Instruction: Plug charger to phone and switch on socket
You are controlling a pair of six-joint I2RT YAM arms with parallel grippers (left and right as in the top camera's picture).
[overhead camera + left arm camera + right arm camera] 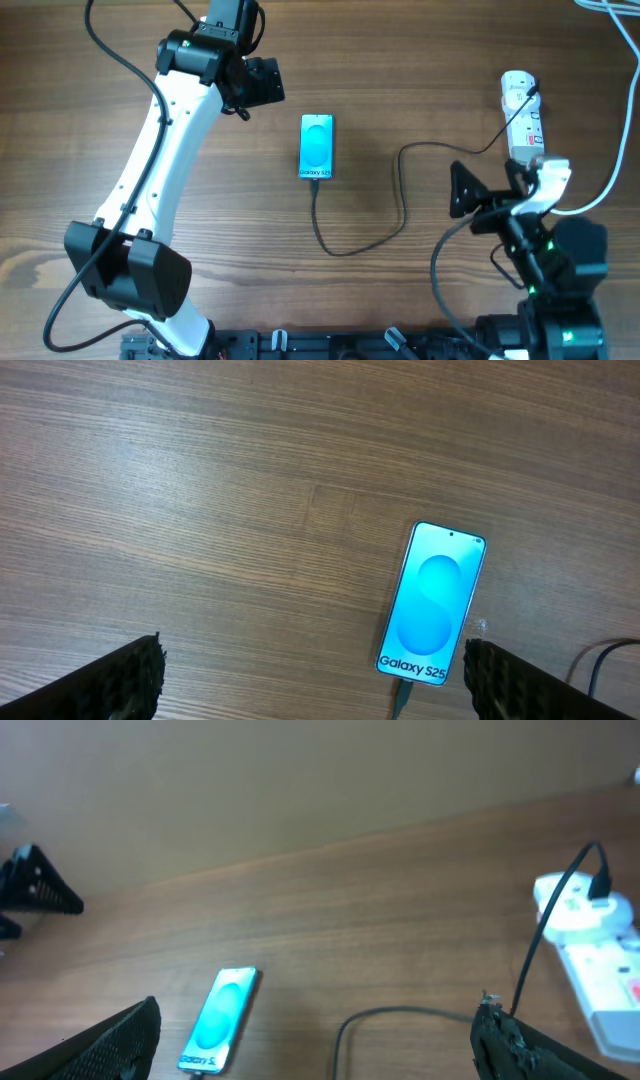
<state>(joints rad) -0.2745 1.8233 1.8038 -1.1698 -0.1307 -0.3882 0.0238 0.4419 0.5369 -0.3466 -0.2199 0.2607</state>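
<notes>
**A:** On the wooden table (pixel 420 60), roughly midway between both arms: phone (pixel 316 146), flat, screen up and lit teal, with a white strip reading "Galaxy S25" at the near end.

**B:** And the charger (pixel 402 698)?

**A:** Thin and black. Meets the phone's near edge with its plug tip, loops toward the robot, bends away again near the right arm, then runs across to the socket (pixel 524 120). Cannot tell how deep the tip sits.

**B:** Socket where?

**A:** Far right of the table, lying lengthwise away from the robot, rounded end farthest. Black plug in that far end. Small red marks on top. Switch position too small to tell.

**B:** Left gripper (pixel 312 655)?

**A:** Jaws wide apart, gripping nothing. Hangs over bare wood, left of the phone and a little beyond it, not touching.

**B:** Right gripper (pixel 318 1015)?

**A:** Spread wide too, and empty. Sits near the socket's near end, facing the phone but well apart from it, with the black cable just beside one finger.
</notes>
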